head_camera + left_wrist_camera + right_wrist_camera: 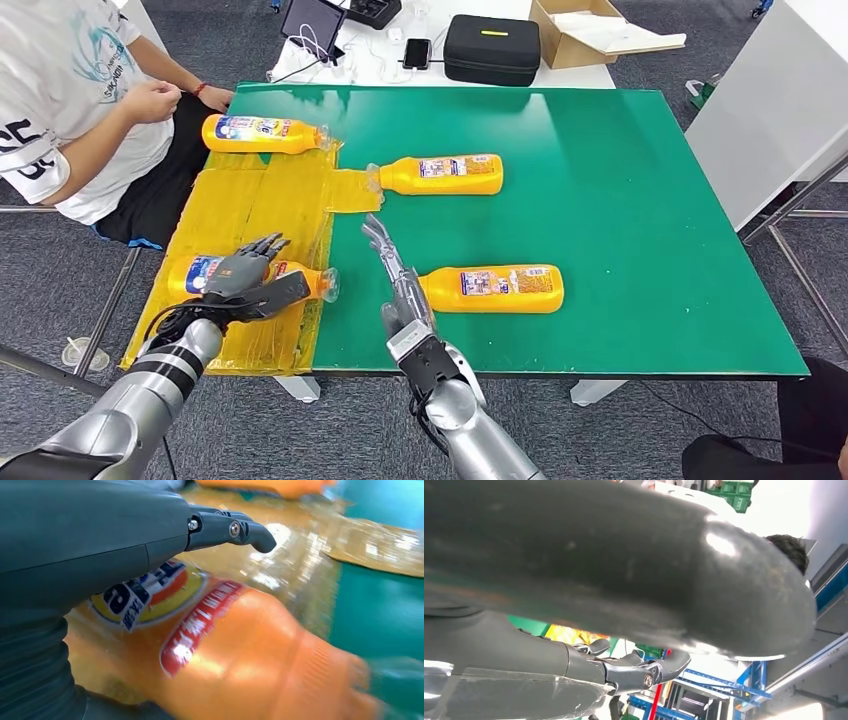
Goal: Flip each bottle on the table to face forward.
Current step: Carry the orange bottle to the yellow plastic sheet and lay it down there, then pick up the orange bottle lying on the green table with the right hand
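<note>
Both arms are silver, rounded metal tubes with dark joint bands near the wrists, entering at the lower left and lower centre of the head view; thin black cables loop beside each wrist. The left robot hand (248, 280) is dark grey with a thick grey thumb and slim darker fingers, while the right robot hand (398, 290) shows silvery, segmented fingers above a black wrist block. Close up, the left wrist view shows a grey ribbed cover and bright screws at a finger's hinge.
</note>
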`<act>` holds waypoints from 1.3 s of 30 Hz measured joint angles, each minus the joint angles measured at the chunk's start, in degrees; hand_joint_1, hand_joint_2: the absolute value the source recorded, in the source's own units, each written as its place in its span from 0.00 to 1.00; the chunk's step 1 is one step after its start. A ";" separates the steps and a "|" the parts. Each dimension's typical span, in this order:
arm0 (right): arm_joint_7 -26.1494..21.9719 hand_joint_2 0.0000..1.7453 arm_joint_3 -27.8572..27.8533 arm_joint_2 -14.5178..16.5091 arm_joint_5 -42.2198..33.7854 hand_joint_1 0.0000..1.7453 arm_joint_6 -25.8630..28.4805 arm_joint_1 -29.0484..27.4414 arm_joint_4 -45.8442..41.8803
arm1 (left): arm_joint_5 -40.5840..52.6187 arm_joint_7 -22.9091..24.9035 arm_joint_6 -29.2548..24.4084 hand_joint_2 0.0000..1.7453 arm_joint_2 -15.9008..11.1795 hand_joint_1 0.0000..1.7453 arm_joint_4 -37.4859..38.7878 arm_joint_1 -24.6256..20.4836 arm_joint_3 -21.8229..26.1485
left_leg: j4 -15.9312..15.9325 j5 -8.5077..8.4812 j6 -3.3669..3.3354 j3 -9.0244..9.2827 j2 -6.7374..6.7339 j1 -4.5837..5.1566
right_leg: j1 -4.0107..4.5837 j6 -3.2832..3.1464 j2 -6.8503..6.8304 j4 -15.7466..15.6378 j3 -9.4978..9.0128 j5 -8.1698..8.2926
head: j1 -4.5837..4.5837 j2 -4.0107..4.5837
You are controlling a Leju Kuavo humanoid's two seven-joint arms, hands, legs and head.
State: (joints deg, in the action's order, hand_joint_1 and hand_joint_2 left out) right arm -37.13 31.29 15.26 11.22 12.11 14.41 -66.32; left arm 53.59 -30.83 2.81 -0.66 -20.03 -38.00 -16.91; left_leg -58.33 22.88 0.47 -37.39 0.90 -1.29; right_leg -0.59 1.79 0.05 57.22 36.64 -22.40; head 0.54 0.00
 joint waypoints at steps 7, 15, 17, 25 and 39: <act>0.05 0.00 -0.08 0.00 0.44 0.00 -0.34 0.88 1.60 | -22.17 -9.07 20.37 0.00 -0.92 0.00 -3.44 1.66 5.96 | 0.03 0.03 0.02 0.34 0.01 0.01 | -0.01 -0.02 0.00 -0.01 -0.31 -0.04 | -0.01 0.00; 2.62 0.00 -1.09 -0.02 3.53 0.00 1.14 1.26 4.15 | -48.08 -9.33 20.21 0.00 2.81 0.00 -9.59 5.47 17.32 | 0.01 0.01 0.01 0.28 -0.01 0.01 | -0.01 0.01 0.00 -0.02 -0.23 0.00 | -0.01 0.00; 2.92 0.00 -1.28 -0.02 3.96 0.00 1.23 1.27 4.59 | -50.15 -9.32 19.71 0.50 3.75 0.00 -10.35 5.49 19.79 | 0.01 0.01 0.01 0.28 -0.01 0.01 | 0.00 0.01 0.00 -0.01 -0.23 0.00 | -0.01 0.00; 4.45 0.25 -1.62 -0.25 8.23 0.00 2.83 1.29 6.41 | -55.34 -9.37 10.40 1.00 7.13 0.00 -17.16 6.80 27.66 | 0.01 0.02 0.02 0.20 -0.02 0.00 | 0.00 0.00 0.01 -0.01 -0.12 -0.01 | -0.02 0.00; 24.22 1.00 -7.24 -14.12 26.96 0.00 2.24 5.92 7.46 | -51.79 -9.38 -1.77 1.00 10.70 0.00 -35.28 19.99 31.14 | -0.02 0.04 -0.03 0.14 0.01 0.16 | -0.17 0.05 0.00 -0.04 -0.12 0.01 | 0.02 0.00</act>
State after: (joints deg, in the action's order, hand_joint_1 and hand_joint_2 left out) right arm -12.91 24.05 1.13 38.18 14.35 20.33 -58.86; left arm 1.80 -40.22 1.04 10.04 -55.31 -18.01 14.23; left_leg -58.35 22.93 0.44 -37.25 0.91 -1.13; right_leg -0.76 1.84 0.04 57.19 36.52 -22.39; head 0.56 0.00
